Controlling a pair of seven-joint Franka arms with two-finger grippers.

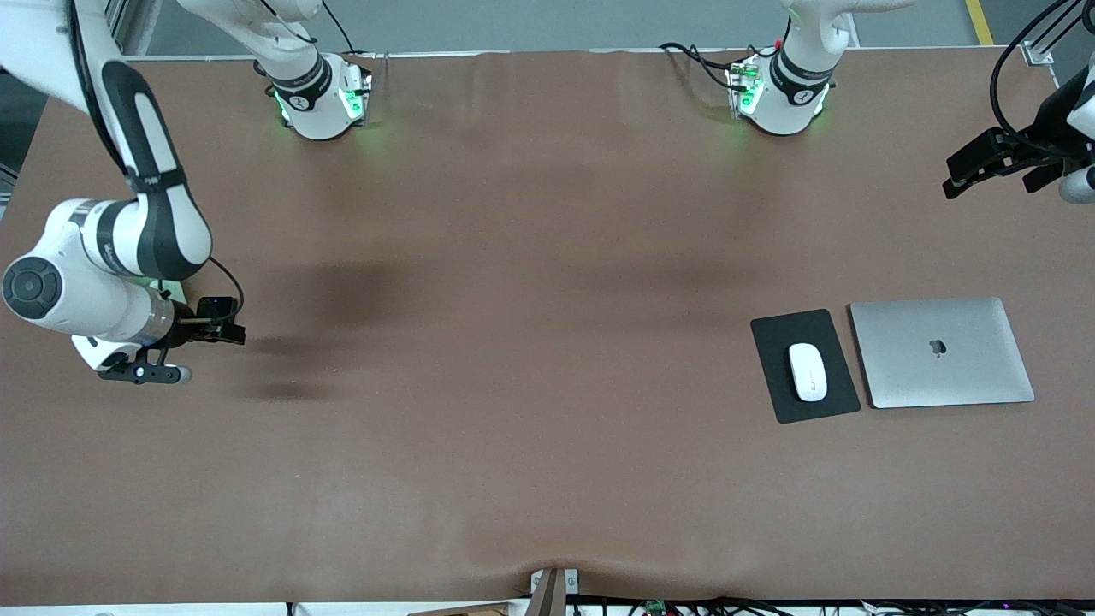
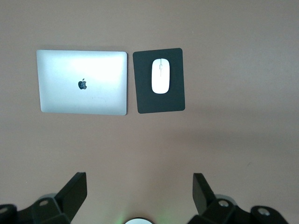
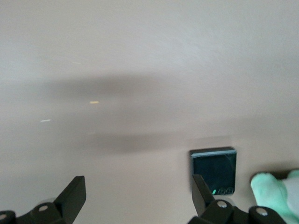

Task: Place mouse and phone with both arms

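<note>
The mouse (image 1: 807, 371) is seen lying flat on a black mouse pad (image 1: 774, 393), toward the left arm's end of the worktop (image 1: 513, 385), with a closed silver laptop (image 1: 941, 352) just beside the pad. In the left wrist view the same mouse (image 2: 160, 75) is centred on the pad (image 2: 159, 100), untouched by any finger.

The phone (image 3: 215, 170) is shown clearly only in the right wrist view, as a small dark, nearly square device lying on the worktop close under the right hand (image 3: 135, 198); in the front view it is partly hidden by the right arm.

The right hand (image 1: 184, 351) is held over the right arm's end of the worktop, its fingers spread wide and empty. The left hand (image 1: 984, 167) is held over the edge of the worktop at the left arm's end, well apart from the mouse, likewise wide open and holding nothing.

Both items appear to be set down, so the placing step is judged complete or nearly so. What remains is judged to be a clean withdrawal of both arms, upward and away, without the phone or mouse being brushed.
</note>
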